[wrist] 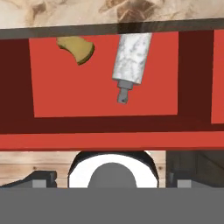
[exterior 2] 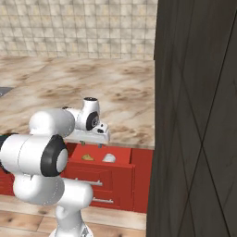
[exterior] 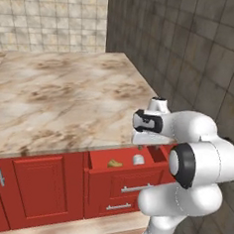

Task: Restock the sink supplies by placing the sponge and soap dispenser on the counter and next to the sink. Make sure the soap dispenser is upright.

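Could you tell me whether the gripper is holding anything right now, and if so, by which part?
Nothing is held: the soap dispenser and the sponge both lie in the open drawer.

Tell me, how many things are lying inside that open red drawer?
2. The tan sponge lies toward one side of the drawer, and the pale soap dispenser lies on its side next to it. The counter edge hides part of both, so more might be tucked under it.

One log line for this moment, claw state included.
drawer: open | sponge, soap dispenser: inside, dispenser lying flat | claw: above drawer, state unclear | counter: neither item placed
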Motion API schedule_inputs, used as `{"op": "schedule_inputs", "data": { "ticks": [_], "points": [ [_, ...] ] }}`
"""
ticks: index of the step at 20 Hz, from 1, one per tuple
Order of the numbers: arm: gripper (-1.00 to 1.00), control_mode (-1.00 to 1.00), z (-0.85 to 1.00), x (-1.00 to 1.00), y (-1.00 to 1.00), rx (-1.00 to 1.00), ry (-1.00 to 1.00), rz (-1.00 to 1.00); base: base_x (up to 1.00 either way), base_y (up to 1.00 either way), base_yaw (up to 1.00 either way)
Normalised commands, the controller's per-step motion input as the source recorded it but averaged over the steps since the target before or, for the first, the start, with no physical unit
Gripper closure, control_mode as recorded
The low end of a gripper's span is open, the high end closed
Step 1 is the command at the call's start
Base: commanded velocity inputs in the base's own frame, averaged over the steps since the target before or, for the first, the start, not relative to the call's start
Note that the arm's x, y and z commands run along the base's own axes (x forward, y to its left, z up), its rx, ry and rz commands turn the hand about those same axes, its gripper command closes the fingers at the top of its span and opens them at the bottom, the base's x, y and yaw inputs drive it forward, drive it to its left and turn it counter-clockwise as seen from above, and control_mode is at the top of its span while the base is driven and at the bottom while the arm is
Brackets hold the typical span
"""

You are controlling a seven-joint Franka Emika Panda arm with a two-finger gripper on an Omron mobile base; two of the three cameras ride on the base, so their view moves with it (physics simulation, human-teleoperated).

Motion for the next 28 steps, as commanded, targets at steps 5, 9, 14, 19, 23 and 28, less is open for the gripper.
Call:
{"op": "schedule_inputs", "data": {
  "ticks": [5, 9, 14, 19, 23, 28],
  "points": [
    [-1.0, -1.0, -0.72, 0.25, -0.19, 0.0, 0.0, 0.0, 0.0, 0.0, 0.0],
    [-1.0, -1.0, -0.58, 0.28, -0.14, 0.01, 0.0, 0.0, 0.0, 0.0, 0.0],
    [-1.0, -1.0, -0.44, 0.36, -0.02, 0.03, -0.02, 0.0, 0.0, 0.0, 0.0],
    [-1.0, -1.0, -0.41, 0.29, 0.0, 0.03, 0.0, 0.0, 0.0, 0.0, 0.0],
    [-1.0, -1.0, -0.39, 0.07, 0.0, 0.02, 0.0, 0.0, 0.0, 0.0, 0.0],
    [-1.0, -1.0, -0.16, -0.31, -0.03, 0.03, 0.0, 0.0, 0.0, 0.0, 0.0]
  ]
}}
